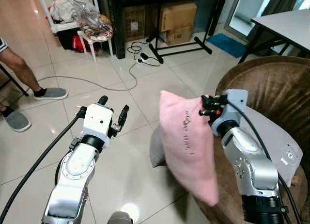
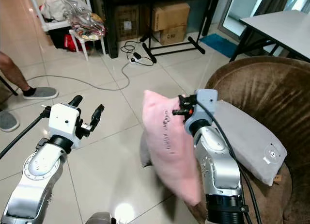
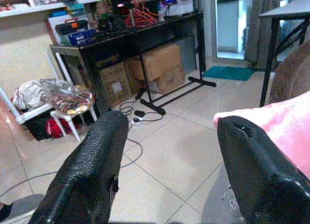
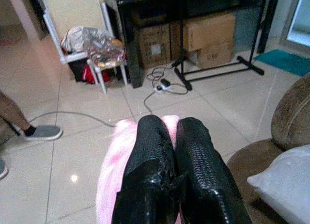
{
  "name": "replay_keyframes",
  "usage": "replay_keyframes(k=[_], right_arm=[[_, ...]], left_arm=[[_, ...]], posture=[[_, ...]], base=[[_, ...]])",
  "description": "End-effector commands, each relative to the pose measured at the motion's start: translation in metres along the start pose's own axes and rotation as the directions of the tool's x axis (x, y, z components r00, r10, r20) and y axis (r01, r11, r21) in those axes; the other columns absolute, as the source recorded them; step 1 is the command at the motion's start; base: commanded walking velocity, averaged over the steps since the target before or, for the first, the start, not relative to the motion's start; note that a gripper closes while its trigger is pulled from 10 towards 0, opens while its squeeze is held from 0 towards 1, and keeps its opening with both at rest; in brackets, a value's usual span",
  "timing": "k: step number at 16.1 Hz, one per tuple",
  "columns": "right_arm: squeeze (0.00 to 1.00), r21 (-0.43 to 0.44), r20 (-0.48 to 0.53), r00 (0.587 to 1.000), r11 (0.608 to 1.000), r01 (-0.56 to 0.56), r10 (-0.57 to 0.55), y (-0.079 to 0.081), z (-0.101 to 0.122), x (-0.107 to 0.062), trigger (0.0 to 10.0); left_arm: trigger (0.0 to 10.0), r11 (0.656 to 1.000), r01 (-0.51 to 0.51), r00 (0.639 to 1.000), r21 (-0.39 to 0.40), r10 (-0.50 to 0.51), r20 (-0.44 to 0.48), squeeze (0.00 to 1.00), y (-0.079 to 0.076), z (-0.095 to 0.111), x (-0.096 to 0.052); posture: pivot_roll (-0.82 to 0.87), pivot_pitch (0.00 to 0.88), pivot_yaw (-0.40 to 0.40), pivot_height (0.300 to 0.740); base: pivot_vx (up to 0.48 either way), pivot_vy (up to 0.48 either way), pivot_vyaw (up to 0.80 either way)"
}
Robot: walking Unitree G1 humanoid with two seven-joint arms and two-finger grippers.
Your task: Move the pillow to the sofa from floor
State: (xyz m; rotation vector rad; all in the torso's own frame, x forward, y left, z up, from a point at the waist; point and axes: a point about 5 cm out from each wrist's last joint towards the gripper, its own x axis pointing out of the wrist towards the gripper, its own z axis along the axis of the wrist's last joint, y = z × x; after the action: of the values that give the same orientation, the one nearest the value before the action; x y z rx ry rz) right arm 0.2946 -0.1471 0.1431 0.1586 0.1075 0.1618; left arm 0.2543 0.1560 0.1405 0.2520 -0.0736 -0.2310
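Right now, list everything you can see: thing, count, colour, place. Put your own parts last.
Pillow: one, pink, hanging off the floor beside the sofa.
Sofa: one, brown, at right.
Grey cushions: two, one on the sofa seat, one on the floor behind the pink pillow.
Cardboard boxes: several, brown, under the black table.
Cable: one, grey, across the tiled floor.
White stool: one, piled with bags.
Person's feet: two, grey shoes, far left.
Left gripper: open, holding nothing.
Right gripper: shut on the pillow's top edge.
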Motion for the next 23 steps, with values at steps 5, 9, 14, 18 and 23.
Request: replay_keyframes(k=[5, 9, 14, 18, 23], right_arm=[[0.0, 0.013, 0.124, 0.992, 0.999, 0.031, -0.033, -0.002, 0.029, -0.001, 10.0], [0.0, 0.046, 0.148, 0.988, 0.998, 0.044, -0.051, 0.0, 0.038, 0.003, 10.0], [0.0, 0.091, 0.2, 0.979, 0.996, 0.026, -0.044, 0.004, 0.057, 0.007, 10.0], [0.0, 0.098, 0.236, 0.971, 0.995, -0.002, -0.021, 0.009, 0.07, 0.009, 10.0], [0.0, 0.087, 0.219, 0.975, 0.996, 0.007, -0.026, 0.009, 0.065, 0.01, 10.0]], left_arm=[[10.0, 1.0, -0.02, 1.0, 0.012, 0.02, 0.022, 0.0, -0.001, 0.005, 0.001], [10.0, 0.999, -0.041, 0.999, 0.011, 0.041, 0.018, 0.0, 0.003, 0.005, 0.001], [10.0, 0.998, -0.058, 0.998, 0.008, 0.057, 0.042, 0.0, 0.006, 0.009, 0.003], [10.0, 0.998, -0.063, 0.997, 0.001, 0.063, 0.051, 0.0, 0.008, 0.01, 0.003], [10.0, 0.997, -0.076, 0.996, -0.005, 0.076, 0.056, 0.0, 0.01, 0.012, 0.002]], posture=[[0.13, 0.0, -0.035, 0.74], [0.14, 0.0, -0.042, 0.74], [0.15, 0.0, -0.04, 0.74], [0.15, 0.0, -0.041, 0.74], [0.16, 0.0, -0.052, 0.74]], base=[[0.0, 0.0, -0.6], [0.0, 0.0, -0.8], [0.0, 0.0, -0.8], [0.0, 0.0, -0.8], [0.155, 0.0, -0.75]])
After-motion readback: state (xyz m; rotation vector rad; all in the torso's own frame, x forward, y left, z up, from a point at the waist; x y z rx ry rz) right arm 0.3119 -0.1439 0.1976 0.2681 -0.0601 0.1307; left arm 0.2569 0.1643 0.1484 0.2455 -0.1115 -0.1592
